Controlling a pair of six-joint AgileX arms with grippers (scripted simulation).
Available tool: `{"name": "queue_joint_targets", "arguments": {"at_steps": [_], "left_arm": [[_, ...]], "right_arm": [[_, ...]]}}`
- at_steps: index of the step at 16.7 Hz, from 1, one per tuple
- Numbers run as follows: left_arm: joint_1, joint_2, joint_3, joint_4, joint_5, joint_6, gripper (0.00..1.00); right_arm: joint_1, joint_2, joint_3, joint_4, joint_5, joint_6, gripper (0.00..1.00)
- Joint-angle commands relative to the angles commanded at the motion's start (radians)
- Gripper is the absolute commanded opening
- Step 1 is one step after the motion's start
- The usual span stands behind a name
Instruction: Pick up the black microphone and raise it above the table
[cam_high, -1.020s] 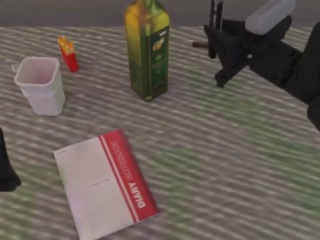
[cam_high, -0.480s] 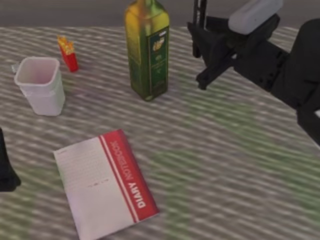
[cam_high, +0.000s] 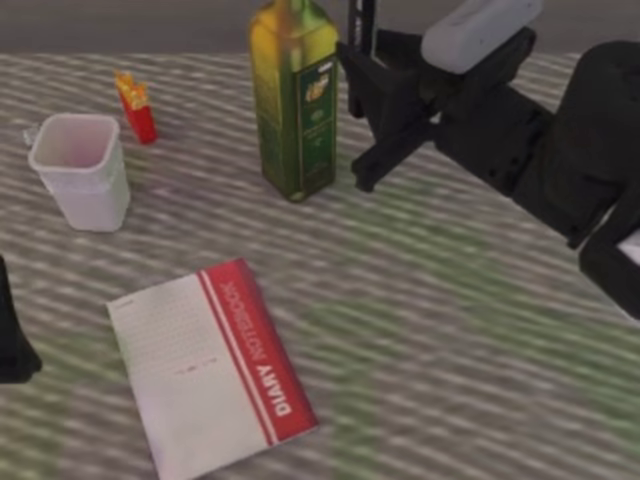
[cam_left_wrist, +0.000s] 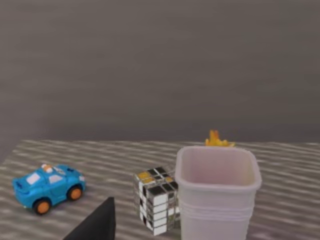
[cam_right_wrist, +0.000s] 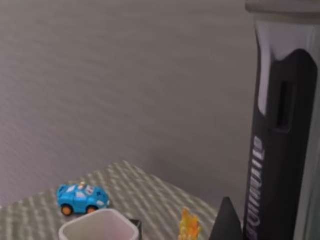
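**Mic in the grip, lift under way**

Top view shows the right pincer (cam_high: 362, 90) at about 1 o'clock on the table (cam_high: 450, 350), just to the 3 o'clock side of the green bottle (cam_high: 295, 95). The mic (cam_high: 358, 22) stands upright as a slim black stick rising out of the pincer and running off the far edge of the picture. The pincer hides its lower end. In the right wrist view the mic fills one side, vertical, with its grey head on top. One dark fingertip (cam_right_wrist: 227, 220) sits right beside the shaft, and the table lies well below. From this I judge that the pincer is closed narrow on the mic, and that the mic is probably clear of the table already.

The left arm (cam_high: 12, 345) is parked at the table's 9 o'clock edge, well apart from the work.

The step in hand looks like the raise itself, with the grasp made. The next move calls for a steady grip and a straight climb that keeps the shaft upright. The bottle is close on the 9 o'clock side, so any sideways drift that way risks knocking it. The notebook (cam_high: 215, 365), cup (cam_high: 82, 170) and fries toy (cam_high: 137, 108) are all well away.
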Motion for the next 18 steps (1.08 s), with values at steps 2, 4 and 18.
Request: {"name": "queue_joint_targets", "arguments": {"at_steps": [2, 4, 18], "left_arm": [[0.000, 0.000, 0.000, 0.000, 0.000, 0.000, 1.00], [0.000, 0.000, 0.000, 0.000, 0.000, 0.000, 1.00], [-0.144, 0.543, 0.326, 0.242, 0.335, 0.004, 1.00]], "right_arm": [[-0.003, 0.003, -0.002, 0.002, -0.003, 0.002, 0.00], [-0.001, 0.000, 0.000, 0.000, 0.000, 0.000, 0.00], [0.000, 0.000, 0.000, 0.000, 0.000, 0.000, 0.00]]}}
